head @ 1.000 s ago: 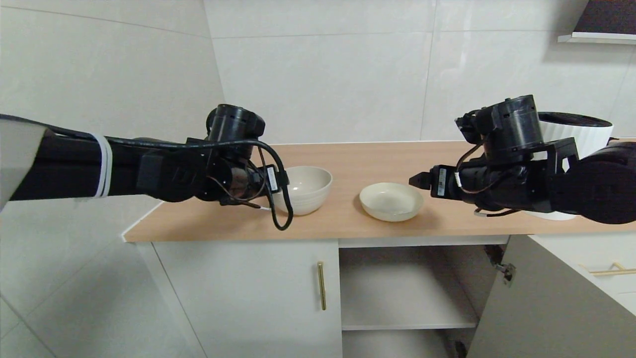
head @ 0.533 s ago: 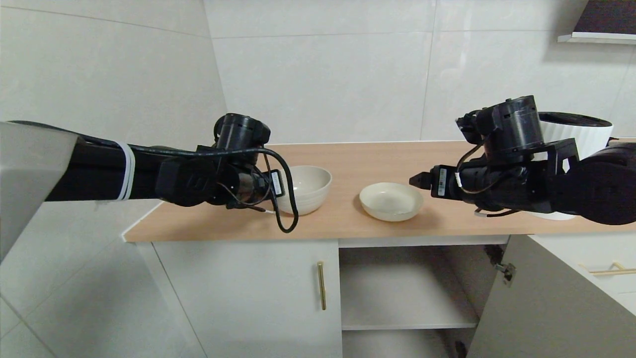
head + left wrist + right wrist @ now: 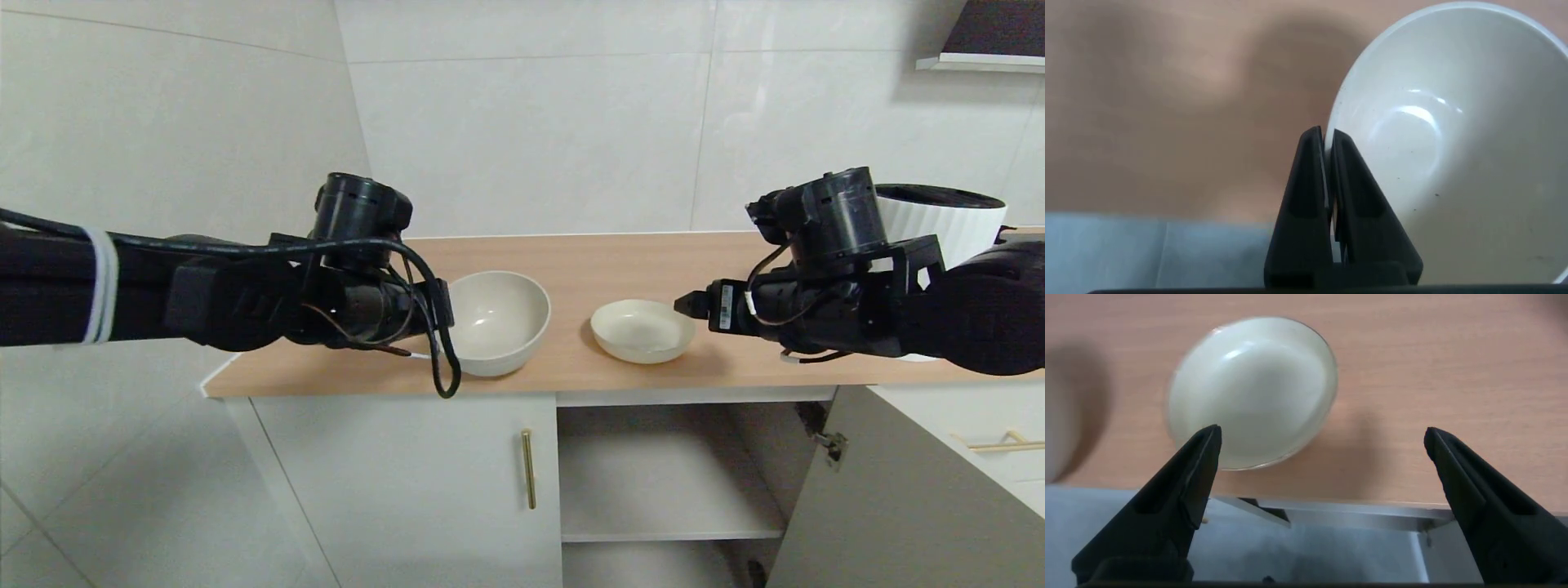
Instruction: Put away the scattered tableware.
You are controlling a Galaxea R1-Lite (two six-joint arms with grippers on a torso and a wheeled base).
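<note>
In the head view you have the deep bowl (image 3: 500, 322) on the left part of the wooden counter (image 3: 571, 261), close to the front edge, mouth facing up; it is round, so no long axis to line up on. Your left gripper (image 3: 443, 314) sits at the bowl's left rim, mostly hidden behind its own wrist and a looping cable. The shallow dish (image 3: 643, 330) lies to the bowl's right, apart from it, also mouth up. Your right gripper (image 3: 692, 304) hangs just beside the dish's right edge, tips pointing toward it. A white ribbed pot (image 3: 947, 214) stands behind that arm. Below, a closed door with a gold handle (image 3: 527, 469) is under the bowl, and an open compartment with a shelf (image 3: 661, 490) is under the dish, its door (image 3: 882, 498) swung out to the right. In the left wrist view your left gripper (image 3: 1328, 143) is pinching the deep bowl (image 3: 1454, 155) by its rim, fingers pressed together on the wall. In the right wrist view your right gripper (image 3: 1320, 437) is spread wide above the shallow dish (image 3: 1253, 392), touching nothing, with the counter's front edge beneath
</note>
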